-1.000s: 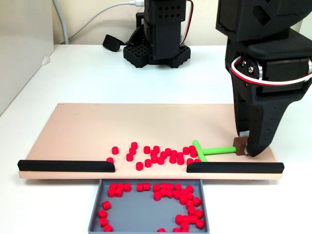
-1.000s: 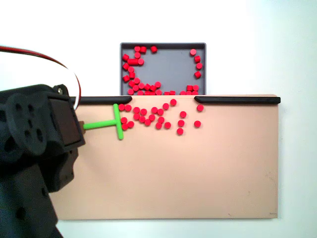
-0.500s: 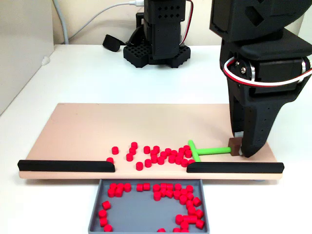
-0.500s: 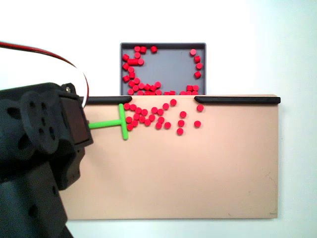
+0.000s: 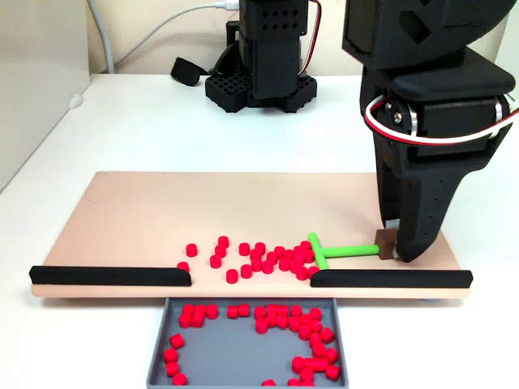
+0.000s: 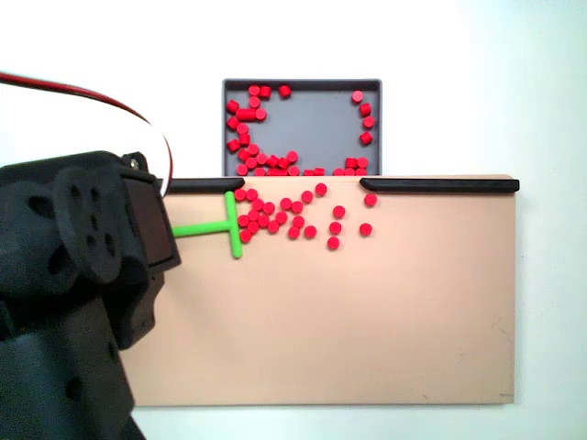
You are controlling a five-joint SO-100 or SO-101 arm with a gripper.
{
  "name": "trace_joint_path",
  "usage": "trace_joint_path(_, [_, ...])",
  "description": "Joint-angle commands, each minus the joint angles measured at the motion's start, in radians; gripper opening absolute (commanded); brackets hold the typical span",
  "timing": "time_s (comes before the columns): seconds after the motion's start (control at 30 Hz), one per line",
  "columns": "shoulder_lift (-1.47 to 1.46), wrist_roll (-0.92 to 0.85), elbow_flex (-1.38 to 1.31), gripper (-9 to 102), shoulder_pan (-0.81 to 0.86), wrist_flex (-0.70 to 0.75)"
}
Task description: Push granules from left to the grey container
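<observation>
Fixed view, one green pusher [image 5: 328, 251], one grey container [image 5: 243, 356], two black rails [image 5: 109, 276].

In a fixed view the grey container [image 5: 162, 344] is cut off by the bottom edge, while in the other the arm's black body covers the gripper, the pusher stick's [image 6: 215, 228] held end and the tan board's [image 6: 385, 312] left part.
</observation>
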Motion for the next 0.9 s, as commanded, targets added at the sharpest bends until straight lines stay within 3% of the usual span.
trace_joint_path(0.0, [0.002,-0.012,0.000,0,0.018,-0.002])
trace_joint_path(0.87, [0.006,-0.069,0.002,0,0.041,-0.002])
